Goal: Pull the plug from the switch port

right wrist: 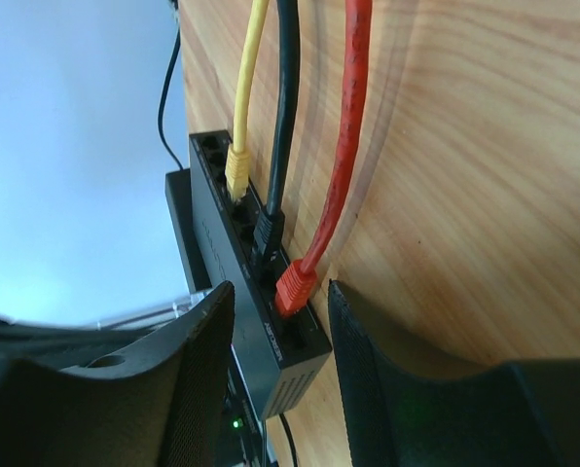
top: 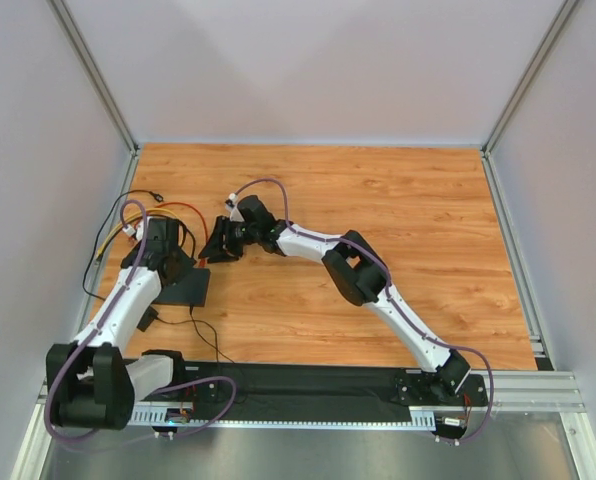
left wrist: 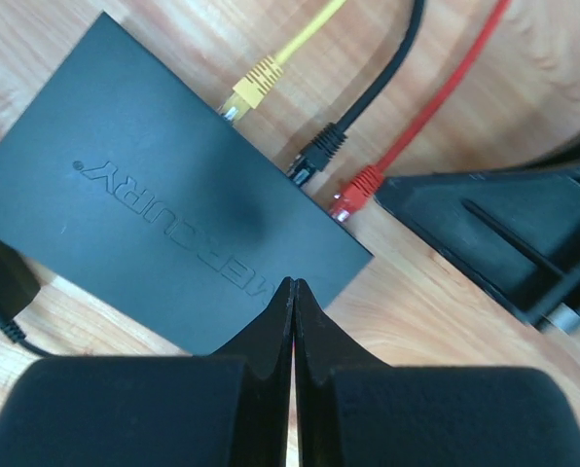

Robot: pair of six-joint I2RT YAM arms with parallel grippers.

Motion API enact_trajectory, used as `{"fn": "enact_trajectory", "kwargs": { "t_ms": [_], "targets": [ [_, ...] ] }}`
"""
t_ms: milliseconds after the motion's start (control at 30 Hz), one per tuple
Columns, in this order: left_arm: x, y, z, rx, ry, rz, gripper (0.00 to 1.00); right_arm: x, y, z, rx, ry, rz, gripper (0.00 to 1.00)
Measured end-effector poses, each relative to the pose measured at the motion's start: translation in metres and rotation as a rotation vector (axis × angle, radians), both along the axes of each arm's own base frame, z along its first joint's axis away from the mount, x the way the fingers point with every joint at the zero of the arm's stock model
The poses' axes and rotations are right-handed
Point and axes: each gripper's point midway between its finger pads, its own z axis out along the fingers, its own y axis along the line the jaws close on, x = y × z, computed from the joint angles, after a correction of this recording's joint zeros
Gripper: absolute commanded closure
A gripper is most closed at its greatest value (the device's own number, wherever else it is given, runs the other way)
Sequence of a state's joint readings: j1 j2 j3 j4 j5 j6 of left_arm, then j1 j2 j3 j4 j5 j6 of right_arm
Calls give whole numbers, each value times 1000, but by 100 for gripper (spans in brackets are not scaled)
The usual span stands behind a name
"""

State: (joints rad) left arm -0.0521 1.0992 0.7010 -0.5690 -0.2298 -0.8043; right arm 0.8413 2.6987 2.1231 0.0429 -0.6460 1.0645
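Note:
The switch [left wrist: 163, 195] is a flat black box lying on the wooden table at the left [top: 186, 290]. Three plugs sit in its port side: yellow [left wrist: 246, 92], black [left wrist: 314, 156] and red [left wrist: 356, 190]. My left gripper [left wrist: 293, 284] is shut and empty, its tips over the switch's top near one corner. My right gripper [right wrist: 278, 292] is open, its jaws standing either side of the red plug [right wrist: 295, 287] without closing on it. The black plug [right wrist: 268, 233] and yellow plug [right wrist: 235, 170] are further along the port row. In the top view the right gripper [top: 218, 245] is just right of the switch.
The yellow, black and red cables [top: 138, 215] loop away over the table toward the back left wall. A thin black lead [top: 203, 335] runs from the switch to the black rail [top: 308, 385] at the near edge. Grey walls enclose the table.

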Motion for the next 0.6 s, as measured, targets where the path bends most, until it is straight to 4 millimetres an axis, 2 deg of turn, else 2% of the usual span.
{"fn": "enact_trajectory", "kwargs": {
  "t_ms": [133,333,500,600],
  "targets": [
    [4,2,-18,-22,54,8,100,-4,-4,-1,12,12,31,57],
    [14,-2,-27,-64,49,6,100,-5,-7,-4,13,24,46,63],
    [5,0,-45,-87,87,39,100,-7,-5,-5,31,34,54,64],
    [9,1,-44,-102,69,60,100,-7,-4,-6,33,33,56,65]
  ]
}}
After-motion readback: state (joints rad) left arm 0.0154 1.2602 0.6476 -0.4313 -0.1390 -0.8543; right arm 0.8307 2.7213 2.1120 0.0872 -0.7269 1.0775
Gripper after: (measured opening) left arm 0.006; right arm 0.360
